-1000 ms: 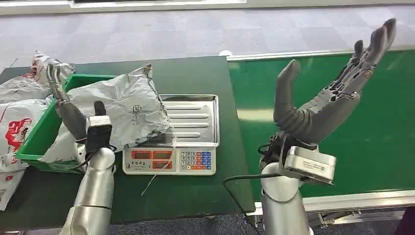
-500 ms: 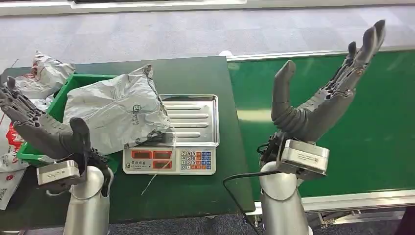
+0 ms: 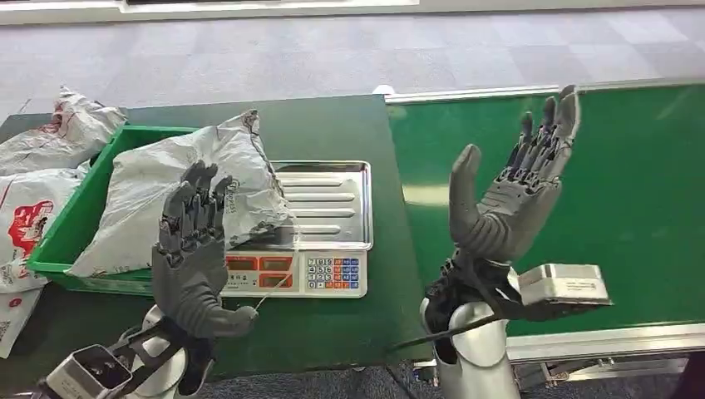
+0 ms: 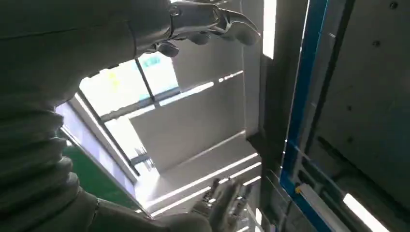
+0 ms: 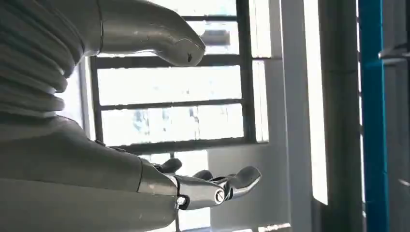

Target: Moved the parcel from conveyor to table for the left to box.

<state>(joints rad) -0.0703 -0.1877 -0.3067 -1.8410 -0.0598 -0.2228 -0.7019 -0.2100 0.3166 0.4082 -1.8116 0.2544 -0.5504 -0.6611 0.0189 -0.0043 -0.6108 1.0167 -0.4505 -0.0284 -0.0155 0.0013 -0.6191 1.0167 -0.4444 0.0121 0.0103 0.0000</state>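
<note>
The parcel (image 3: 187, 191) lies across the bin (image 3: 79, 218) and scale (image 3: 320, 218), left of the conveyor (image 3: 632, 183).

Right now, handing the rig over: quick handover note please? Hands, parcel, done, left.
Left hand: raised in front of the scale, fingers apart, holding nothing.
Right hand: raised over the green conveyor, open, holding nothing.
Grey parcel: off the conveyor, lying half in the green bin and half over the weighing scale tray. Other parcels lie beside the bin.
Done: parcel is on the table side and partly boxed.
Left: judging by the overhang, probably nudge it fully into the bin; nothing shows on the visible belt.
</note>
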